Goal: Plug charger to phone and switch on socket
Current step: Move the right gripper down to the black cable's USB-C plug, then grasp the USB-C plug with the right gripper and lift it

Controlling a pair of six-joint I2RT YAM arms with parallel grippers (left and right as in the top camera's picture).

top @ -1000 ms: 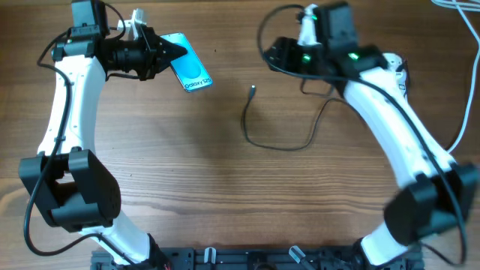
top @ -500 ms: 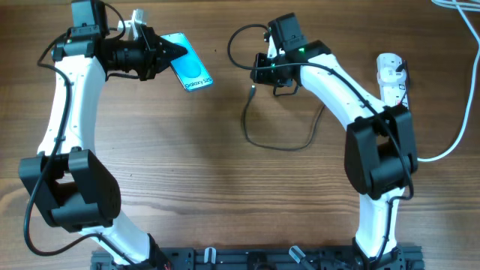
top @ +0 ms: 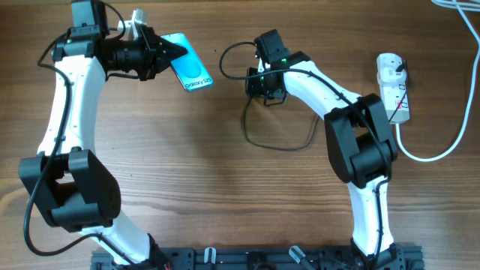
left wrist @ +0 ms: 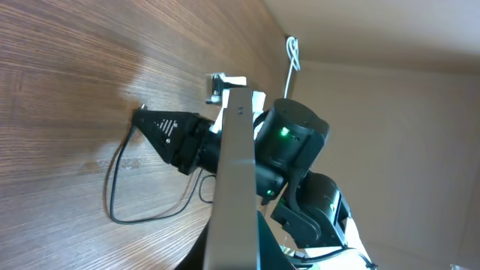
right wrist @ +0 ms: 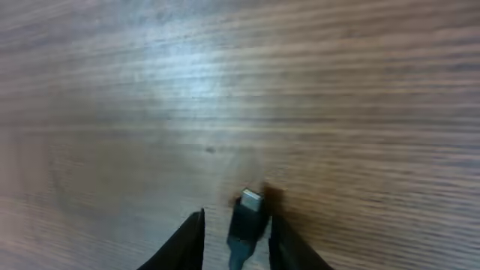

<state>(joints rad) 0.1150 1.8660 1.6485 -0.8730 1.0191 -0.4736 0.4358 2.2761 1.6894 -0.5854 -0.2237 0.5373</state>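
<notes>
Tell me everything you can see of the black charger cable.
The charger is a thin black cable lying loose on the wooden table in an open curl. Its free end has a small black connector with a silver tip, flat on the wood between the fingers of the right gripper, a gap showing beside one finger. It is not plugged into the phone, held apart by the left gripper. Its other end passes under the right arm.
</notes>
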